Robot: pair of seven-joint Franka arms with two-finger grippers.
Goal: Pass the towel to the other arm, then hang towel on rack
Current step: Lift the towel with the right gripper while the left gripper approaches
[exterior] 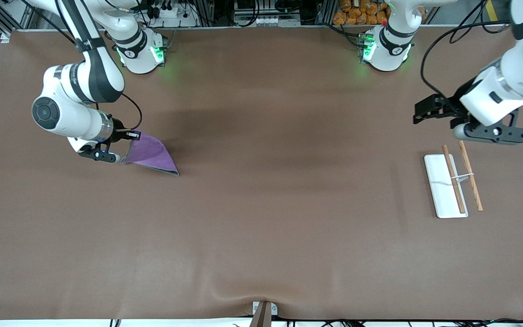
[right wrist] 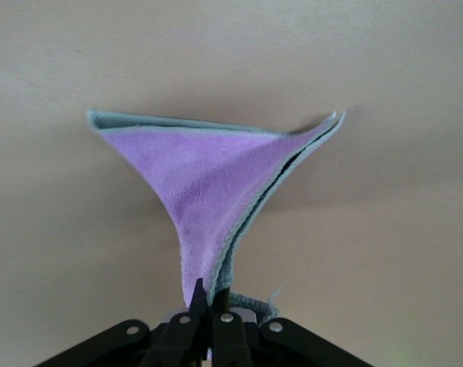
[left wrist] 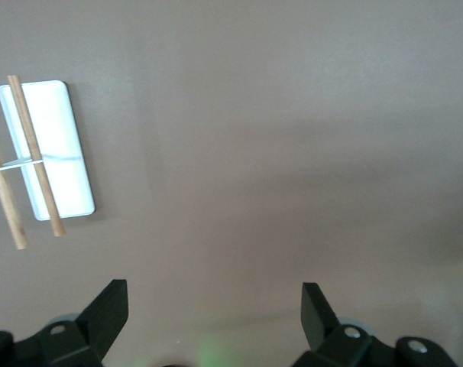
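White and wood, the rack [exterior: 452, 184] stands upright on the brown surface [exterior: 261, 218] toward your left arm's end, its two rods held up above the base. Your left claw [left wrist: 215, 306] waits above the surface near it, fingers spread wide on nothing. Toward the right arm's end, your right claw [right wrist: 208, 306] is pinched tight on one corner of the purple towel [exterior: 150, 154], whose lower edge trails on the surface.
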